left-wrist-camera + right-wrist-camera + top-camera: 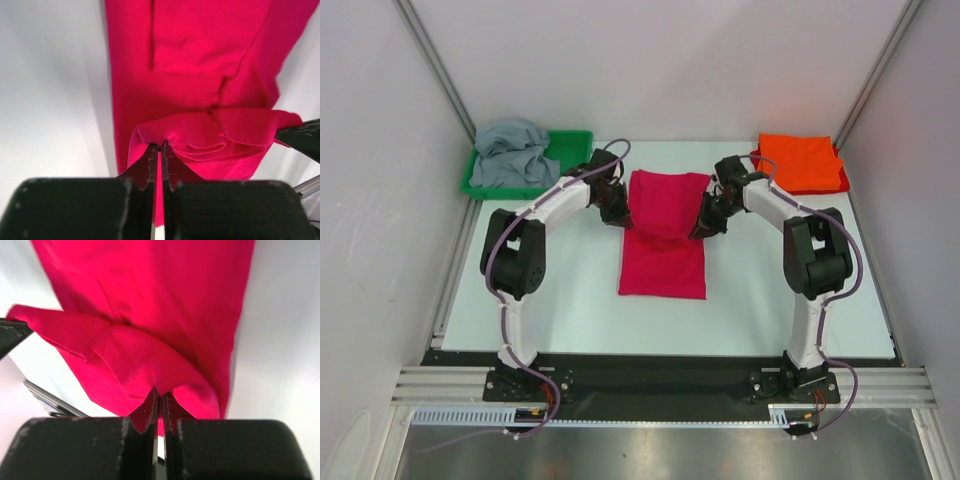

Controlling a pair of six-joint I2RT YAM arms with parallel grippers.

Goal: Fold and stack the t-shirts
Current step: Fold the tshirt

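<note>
Fingers [144, 169] tight on crimson-pink t-shirt [664, 264]

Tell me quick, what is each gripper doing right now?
Left gripper: closed on the crimson-pink t-shirt.
Right gripper: closed on the same t-shirt.

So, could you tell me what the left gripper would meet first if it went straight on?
The crimson t-shirt: the left gripper is shut on its fold, and more of the same cloth seems to lie directly ahead.
</note>
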